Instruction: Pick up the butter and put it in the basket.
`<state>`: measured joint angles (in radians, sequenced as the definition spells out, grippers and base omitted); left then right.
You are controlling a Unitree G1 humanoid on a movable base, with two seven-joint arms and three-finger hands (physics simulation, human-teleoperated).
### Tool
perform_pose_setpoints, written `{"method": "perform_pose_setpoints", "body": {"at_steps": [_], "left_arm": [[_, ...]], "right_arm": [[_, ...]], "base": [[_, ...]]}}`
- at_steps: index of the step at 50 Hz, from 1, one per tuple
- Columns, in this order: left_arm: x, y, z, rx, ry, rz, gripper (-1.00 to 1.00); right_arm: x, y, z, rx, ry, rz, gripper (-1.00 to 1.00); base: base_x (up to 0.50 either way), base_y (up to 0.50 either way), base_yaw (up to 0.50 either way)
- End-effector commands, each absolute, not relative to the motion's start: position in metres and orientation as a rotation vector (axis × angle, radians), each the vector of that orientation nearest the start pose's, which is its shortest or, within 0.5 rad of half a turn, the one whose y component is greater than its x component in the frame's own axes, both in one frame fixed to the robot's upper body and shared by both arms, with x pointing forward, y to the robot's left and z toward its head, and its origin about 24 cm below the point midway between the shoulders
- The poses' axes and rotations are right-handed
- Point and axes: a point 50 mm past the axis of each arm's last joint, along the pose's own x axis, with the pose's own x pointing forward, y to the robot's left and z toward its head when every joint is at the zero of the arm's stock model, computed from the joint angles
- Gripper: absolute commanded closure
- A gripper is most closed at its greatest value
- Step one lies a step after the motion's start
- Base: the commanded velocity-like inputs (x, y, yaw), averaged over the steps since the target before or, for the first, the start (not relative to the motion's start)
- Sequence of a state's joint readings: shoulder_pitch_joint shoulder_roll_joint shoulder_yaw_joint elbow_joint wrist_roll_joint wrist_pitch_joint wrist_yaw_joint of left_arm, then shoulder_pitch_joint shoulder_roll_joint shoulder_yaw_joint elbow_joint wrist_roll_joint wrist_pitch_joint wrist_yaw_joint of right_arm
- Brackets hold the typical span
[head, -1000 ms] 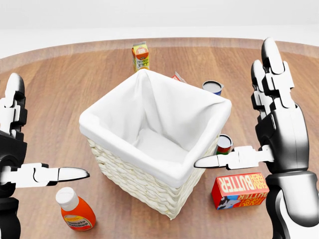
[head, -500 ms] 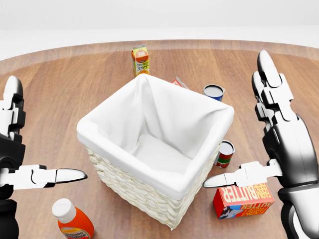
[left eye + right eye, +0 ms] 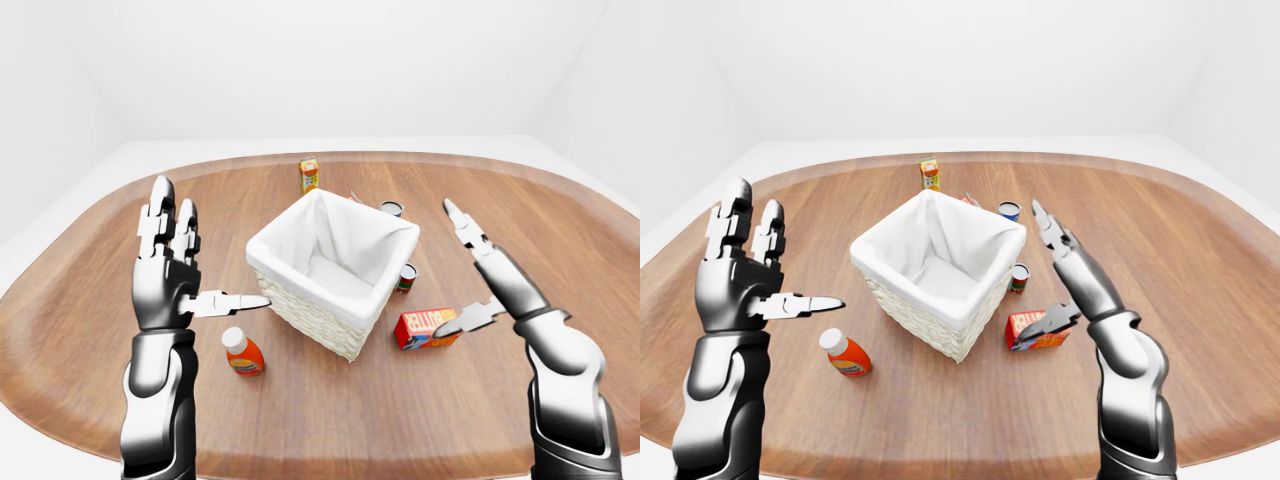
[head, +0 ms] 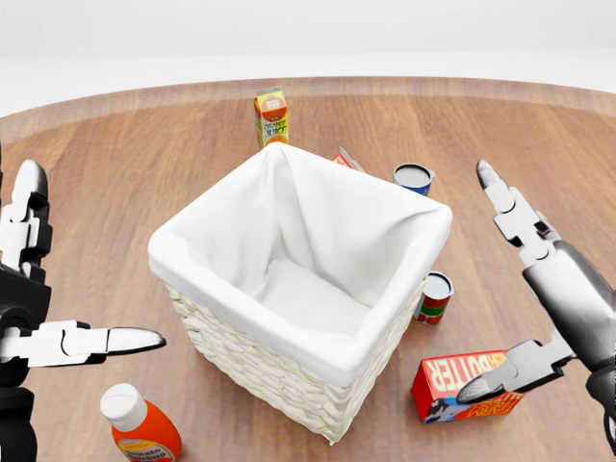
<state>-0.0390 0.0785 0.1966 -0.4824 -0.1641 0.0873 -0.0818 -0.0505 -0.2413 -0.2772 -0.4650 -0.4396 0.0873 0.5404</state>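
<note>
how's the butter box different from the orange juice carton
The butter box lies flat on its side near the head view's bottom right, by the right hand; the orange juice carton stands upright at the top, beyond the basket. The butter box is red and low, the carton orange, tall and narrow. Both rest on the wooden table, outside the basket.

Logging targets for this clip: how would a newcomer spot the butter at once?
Find the white-lined wicker basket mid-table in the head view. Just to its lower right lies the butter, under the right robot hand. It is the only red box on that side of the basket; the neighbours there are round cans.
</note>
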Motion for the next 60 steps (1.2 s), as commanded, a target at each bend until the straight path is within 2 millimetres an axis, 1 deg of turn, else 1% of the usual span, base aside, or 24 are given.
{"method": "perform_pose_setpoints", "body": {"at_steps": [1,5,9,11,23,28,32,35,45,50,51,53,60], "left_arm": [[0.234,0.196,0.154,-0.03,-0.443,0.046,-1.0],[0.233,0.197,0.155,-0.031,-0.444,0.049,-1.0],[0.236,0.198,0.152,-0.032,-0.431,0.054,-1.0],[0.235,0.199,0.153,-0.032,-0.434,0.054,-1.0],[0.235,0.201,0.151,-0.032,-0.428,0.058,-1.0],[0.236,0.201,0.151,-0.032,-0.426,0.057,-1.0],[0.236,0.201,0.151,-0.032,-0.425,0.058,-1.0],[0.237,0.201,0.15,-0.033,-0.42,0.059,-1.0],[0.239,0.202,0.149,-0.036,-0.415,0.059,-1.0],[0.239,0.202,0.148,-0.036,-0.413,0.06,-1.0],[0.239,0.202,0.149,-0.036,-0.413,0.061,-1.0],[0.238,0.202,0.149,-0.035,-0.417,0.061,-1.0],[0.239,0.203,0.149,-0.035,-0.413,0.062,-1.0]], "right_arm": [[0.251,-0.227,0.131,-0.993,0.024,0.169,-1.0],[0.256,-0.23,0.124,-1.083,0.097,0.161,-1.0],[0.259,-0.231,0.111,-1.166,0.188,0.168,-1.0],[0.261,-0.231,0.109,-1.191,0.214,0.171,-1.0],[0.27,-0.236,0.079,-1.399,0.419,0.173,-1.0],[0.275,-0.238,0.074,-1.433,0.453,0.171,-1.0],[0.283,-0.24,0.066,-1.463,0.484,0.171,-1.0],[0.29,-0.242,0.056,-1.473,0.502,0.172,-1.0],[0.301,-0.238,0.046,-1.516,0.508,0.194,-1.0],[0.307,-0.236,0.035,-1.529,0.52,0.21,-1.0],[0.309,-0.235,0.028,-1.535,0.533,0.219,-1.0],[0.312,-0.236,0.021,-1.535,0.542,0.222,-1.0],[0.321,-0.236,0.009,-1.511,0.557,0.23,-1.0]], "base": [[0.0,0.0,0.0],[0.0,0.0,0.0],[0.0,0.0,0.0],[0.0,0.0,0.0],[0.0,0.0,0.0],[0.0,0.0,0.0],[0.0,0.0,0.0],[0.0,0.0,0.0],[0.0,0.0,0.0],[0.0,0.0,0.0],[0.0,0.0,0.0],[0.0,0.0,0.0],[0.0,0.0,0.0]]}}
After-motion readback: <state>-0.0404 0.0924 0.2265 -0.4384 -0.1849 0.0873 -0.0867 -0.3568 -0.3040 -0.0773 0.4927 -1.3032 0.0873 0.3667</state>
